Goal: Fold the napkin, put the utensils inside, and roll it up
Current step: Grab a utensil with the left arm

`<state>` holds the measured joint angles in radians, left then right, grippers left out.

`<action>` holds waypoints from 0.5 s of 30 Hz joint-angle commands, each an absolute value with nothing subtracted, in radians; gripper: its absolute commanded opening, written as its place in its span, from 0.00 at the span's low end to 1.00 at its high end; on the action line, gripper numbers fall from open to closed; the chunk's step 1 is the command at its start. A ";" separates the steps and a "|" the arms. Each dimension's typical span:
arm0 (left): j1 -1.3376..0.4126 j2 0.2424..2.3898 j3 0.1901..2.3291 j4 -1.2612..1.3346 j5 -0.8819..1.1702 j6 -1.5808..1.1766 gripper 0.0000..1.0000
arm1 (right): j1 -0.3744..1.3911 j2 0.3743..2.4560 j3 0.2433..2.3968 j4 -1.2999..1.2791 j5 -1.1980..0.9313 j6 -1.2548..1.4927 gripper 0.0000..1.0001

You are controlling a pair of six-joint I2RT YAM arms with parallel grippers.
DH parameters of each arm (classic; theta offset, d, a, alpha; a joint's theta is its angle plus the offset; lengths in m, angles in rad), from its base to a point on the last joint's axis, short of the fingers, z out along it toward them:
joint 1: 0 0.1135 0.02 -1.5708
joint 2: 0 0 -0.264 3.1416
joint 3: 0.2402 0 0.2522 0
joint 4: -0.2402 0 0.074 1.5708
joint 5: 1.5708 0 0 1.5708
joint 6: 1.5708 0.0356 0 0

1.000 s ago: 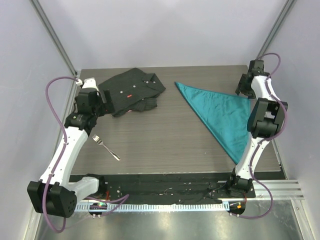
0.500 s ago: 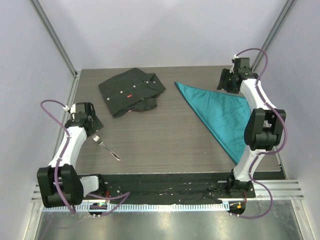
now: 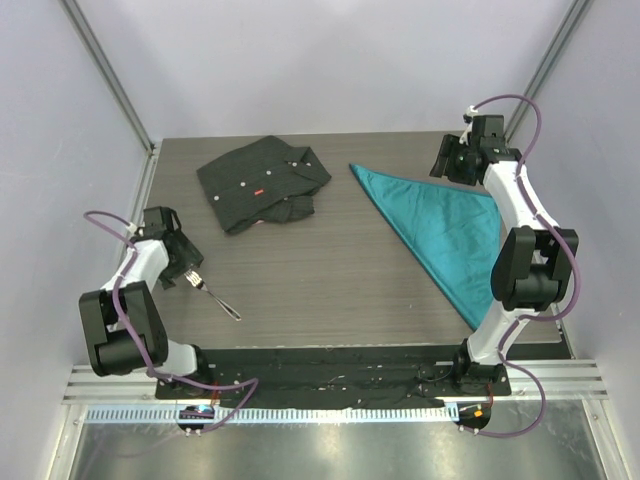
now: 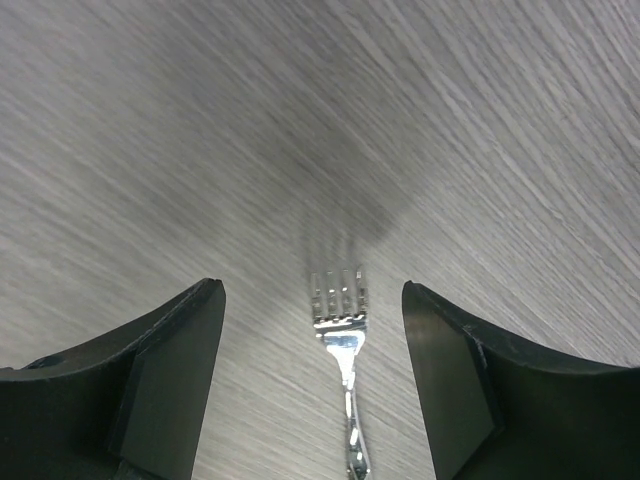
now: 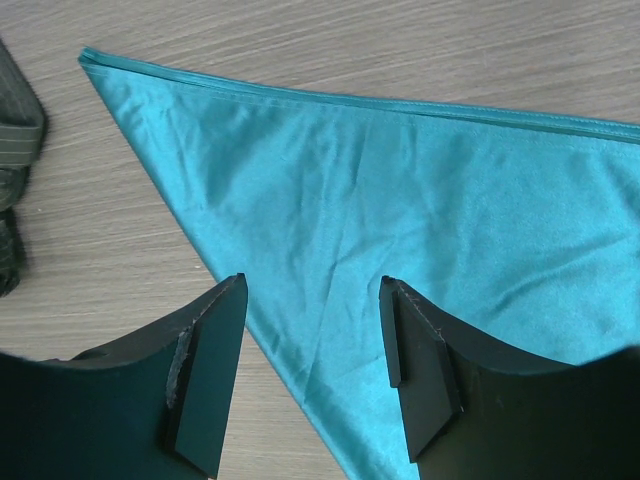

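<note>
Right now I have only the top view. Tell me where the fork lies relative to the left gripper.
Observer: In the left wrist view, the fork has its tines midway between the open fingers of the left gripper. Neither finger touches it.
Operator: Now report the right one.
Observer: The right gripper is open too, over the napkin, holding nothing.
Operator: Check the cloth there.
Observer: It lies flat, with faint creases ahead of the fingers.

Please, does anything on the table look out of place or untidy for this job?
Yes: a black shirt lies loosely folded at the back of the table, left of centre. It has no part in a napkin setting. The napkin lies flat as a neat triangle, and the fork looks undamaged.
</note>
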<state>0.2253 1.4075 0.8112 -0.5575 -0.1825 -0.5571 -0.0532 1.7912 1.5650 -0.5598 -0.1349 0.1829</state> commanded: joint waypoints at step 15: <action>0.238 1.545 0.874 -0.474 -0.086 -0.515 0.57 | -0.029 1.730 1.563 -0.529 -0.184 0.175 0.63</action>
<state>0.2314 1.5379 0.8410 -0.4911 -0.1005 -0.5323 -0.0376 1.7897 1.5642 -0.5533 -0.1673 0.1825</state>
